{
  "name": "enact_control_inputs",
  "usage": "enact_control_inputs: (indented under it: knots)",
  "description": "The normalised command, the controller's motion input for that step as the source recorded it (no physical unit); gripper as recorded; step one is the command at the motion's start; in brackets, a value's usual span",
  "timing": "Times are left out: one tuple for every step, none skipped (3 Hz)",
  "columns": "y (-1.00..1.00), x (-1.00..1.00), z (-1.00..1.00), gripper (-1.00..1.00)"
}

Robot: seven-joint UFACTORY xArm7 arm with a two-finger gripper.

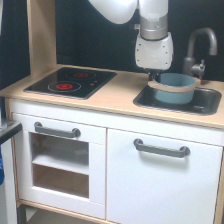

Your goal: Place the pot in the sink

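Blue-grey round pot (174, 88) | in dark metal sink (210, 106) | gripper (153, 75) above rim

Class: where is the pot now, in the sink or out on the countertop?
In the sink. The pot sits upright within the sink basin, its tan rim above the edge. Whether it touches the bottom, cannot tell.

My pincer (156, 76) hangs over the sink (210, 102), at the left rim of the pot (175, 89); my fingers are hidden, so I can't tell my grip. The pot sits tilted below me, in the basin.
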Motion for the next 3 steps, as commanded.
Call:
enact_control_inputs:
  knots:
    - [-0.11, -0.03, 0.02, 0.96]
    - [-0.08, -0.02, 0.38, 1.0]
    - [-0.08, -0.09, 0.48, 1.0]
